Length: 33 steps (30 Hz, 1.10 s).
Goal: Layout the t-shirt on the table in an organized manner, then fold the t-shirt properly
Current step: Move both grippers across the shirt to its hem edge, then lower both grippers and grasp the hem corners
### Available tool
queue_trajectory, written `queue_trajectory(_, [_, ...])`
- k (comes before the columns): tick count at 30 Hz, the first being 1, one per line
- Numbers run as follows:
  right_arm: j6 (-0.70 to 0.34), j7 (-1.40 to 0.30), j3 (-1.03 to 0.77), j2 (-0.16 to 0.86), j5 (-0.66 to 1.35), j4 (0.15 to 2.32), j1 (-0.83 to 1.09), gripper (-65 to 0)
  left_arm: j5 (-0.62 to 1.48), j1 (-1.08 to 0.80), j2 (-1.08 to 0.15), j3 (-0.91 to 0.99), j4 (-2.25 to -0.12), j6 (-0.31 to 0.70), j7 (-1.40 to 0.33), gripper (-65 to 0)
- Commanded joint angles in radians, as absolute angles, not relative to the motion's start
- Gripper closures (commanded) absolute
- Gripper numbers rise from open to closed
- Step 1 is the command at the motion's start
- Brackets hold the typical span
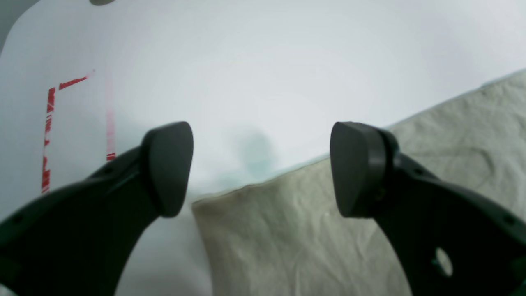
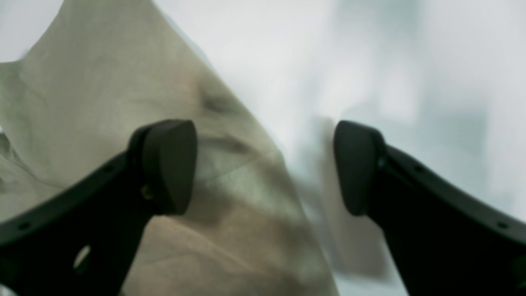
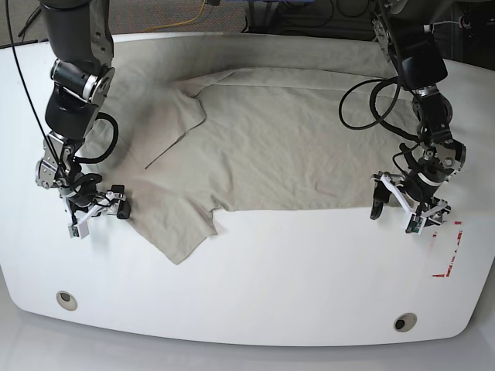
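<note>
1. The table (image 3: 247, 286) is a big glossy white top. It carries everything, and its slick face will probably let cloth slide freely when dragged.
2. The t-shirt (image 3: 286, 147) lies spread over the far half of the table, mostly flat but wrinkled. One sleeve (image 3: 166, 220) droops toward the near edge on the right arm's side. It looks light, limp and soft. It should drape and bunch rather than hold shape, so a pinch at a hem corner or sleeve edge seems the sound place to take hold. A grab in mid-cloth may catch both layers.
3. The left gripper (image 3: 408, 205) hangs just over the shirt's bottom hem corner (image 1: 205, 205). Its jaws stand wide apart with nothing between them.
4. The right gripper (image 3: 97, 207) sits by the outer edge of the drooping sleeve. It is likewise spread wide and empty. In its wrist view the cloth edge (image 2: 263, 164) runs between the two pads, but that picture is blurred and contact cannot be judged.
5. Broken red tape marks (image 3: 448, 251) lie on the table near the left gripper.
6. No brand, label or writing can be read anywhere.
</note>
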State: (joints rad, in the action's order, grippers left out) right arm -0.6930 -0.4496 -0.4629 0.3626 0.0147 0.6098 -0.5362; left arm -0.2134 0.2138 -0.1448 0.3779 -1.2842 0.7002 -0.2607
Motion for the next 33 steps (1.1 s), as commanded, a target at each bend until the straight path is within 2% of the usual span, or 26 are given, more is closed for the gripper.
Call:
queue_trajectory(1, [-0.698,-0.464,-0.463,0.372,0.015,0.631,-0.524,-50.1,-0.197,0.237,-0.157,0.380,-1.303,0.698,-0.236,-49.3])
queue_trajectory(13, [-0.698,-0.598,-0.463,0.325,0.015,0.932,-0.404,-49.9,-0.197,0.237,-0.157,0.381,-1.303,0.698,-0.236,-49.3])
queue_trajectory(16, [-0.698,-0.613,-0.463,0.325,0.015,0.952,-0.398,-46.7,-0.197,0.236,-0.157,0.381,-1.303,0.698,-0.236,-49.3])
queue_trajectory(26, [-0.698,-0.615,-0.463,0.325,0.015,0.952,-0.398,-19.8,-0.197,0.223,-0.157,0.381,-1.303,0.698,-0.234,-49.3])
queue_trajectory(33, [-0.698,-0.615,-0.461,0.325,0.015,0.952,-0.398,-3.3,-0.197,0.223,-0.157,0.381,-1.303,0.698,-0.234,-49.3])
